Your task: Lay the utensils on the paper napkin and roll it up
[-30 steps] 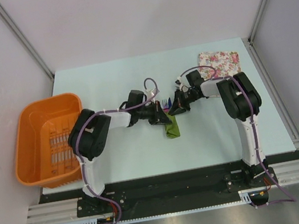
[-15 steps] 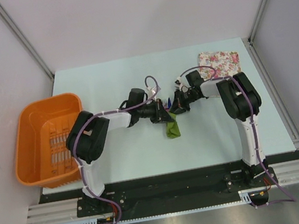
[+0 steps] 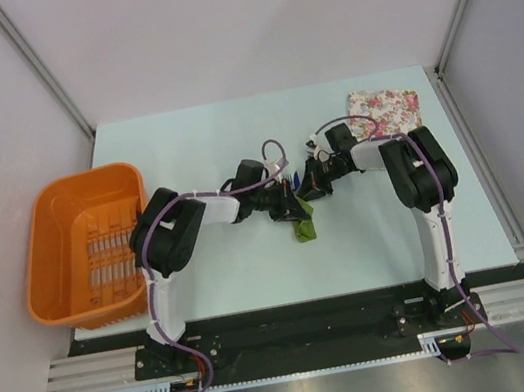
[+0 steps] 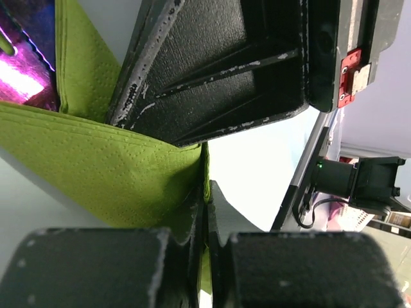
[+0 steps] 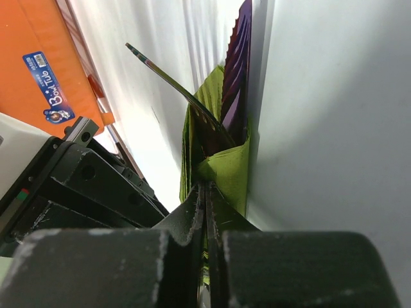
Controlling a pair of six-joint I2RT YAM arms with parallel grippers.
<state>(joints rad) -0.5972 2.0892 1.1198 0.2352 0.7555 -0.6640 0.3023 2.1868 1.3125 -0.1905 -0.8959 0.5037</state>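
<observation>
The olive-green paper napkin (image 3: 304, 228) lies partly folded at the table's middle, wrapped around the utensils (image 3: 289, 185), whose dark purple ends poke out at its far side. My left gripper (image 3: 290, 207) is shut on a napkin edge; in the left wrist view the green sheet (image 4: 96, 173) runs into the closed pads (image 4: 207, 199). My right gripper (image 3: 310, 187) is also shut on the napkin (image 5: 231, 167), pinching a fold right below the purple utensils (image 5: 237, 83). The two grippers nearly touch.
An orange basket (image 3: 87, 242) stands at the table's left edge. A pink floral pad (image 3: 385, 109) lies at the back right, behind the right arm.
The left arm has pushed to the right, toward the right gripper. The visible green strip of napkin has shortened and bunched. The right arm has held still.
</observation>
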